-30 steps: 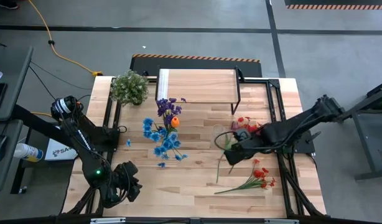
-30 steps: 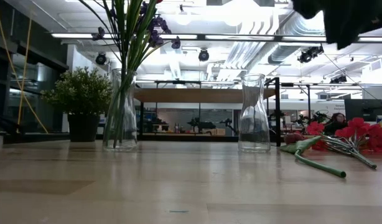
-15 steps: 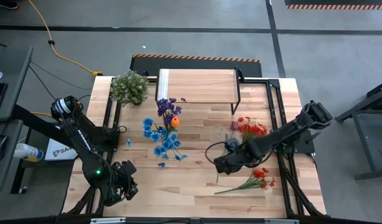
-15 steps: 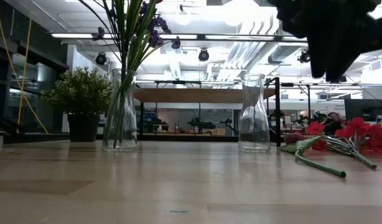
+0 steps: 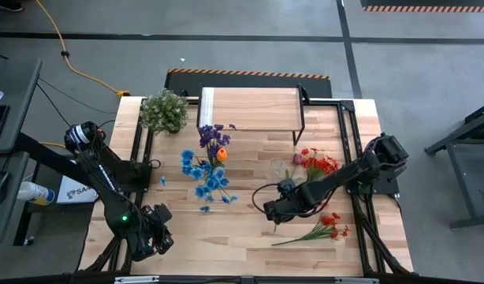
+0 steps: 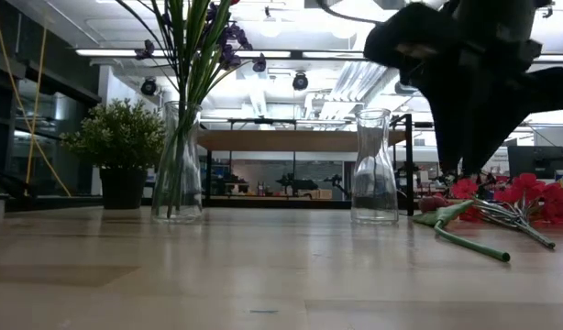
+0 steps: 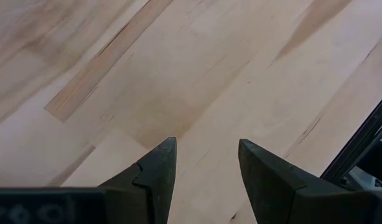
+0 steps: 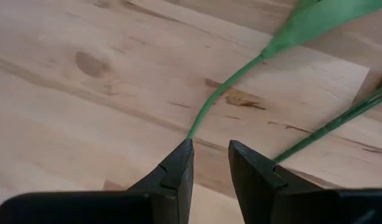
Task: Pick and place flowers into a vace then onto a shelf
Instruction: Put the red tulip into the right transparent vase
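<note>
Progress, as far as you can see: one vase (image 6: 178, 160) at left in the low view already holds a bunch of blue, purple and orange flowers (image 5: 208, 162). A second vase (image 6: 374, 167) at centre stands empty. Red flowers (image 5: 318, 162) lie flat on the table (image 5: 242, 237) right of centre in the high view, with another red bunch (image 5: 329, 225) lower right. The shelf (image 5: 248, 109) at top centre carries nothing yet. So you are roughly halfway on the filling; both shelf placements remain.

Right gripper (image 8: 209, 163): low over the boards at centre-right of the high view, its jaws a narrow gap apart, empty. A loose green stem (image 8: 225, 93) ends just ahead of its fingertips, not yet between them. Your next job looks like closing on that stem.

Left gripper (image 7: 203, 168): parked at lower left of the high view, jaws moderately apart over bare wood, holding nothing. A potted plant (image 5: 165, 110) sits upper left, not part of the job
</note>
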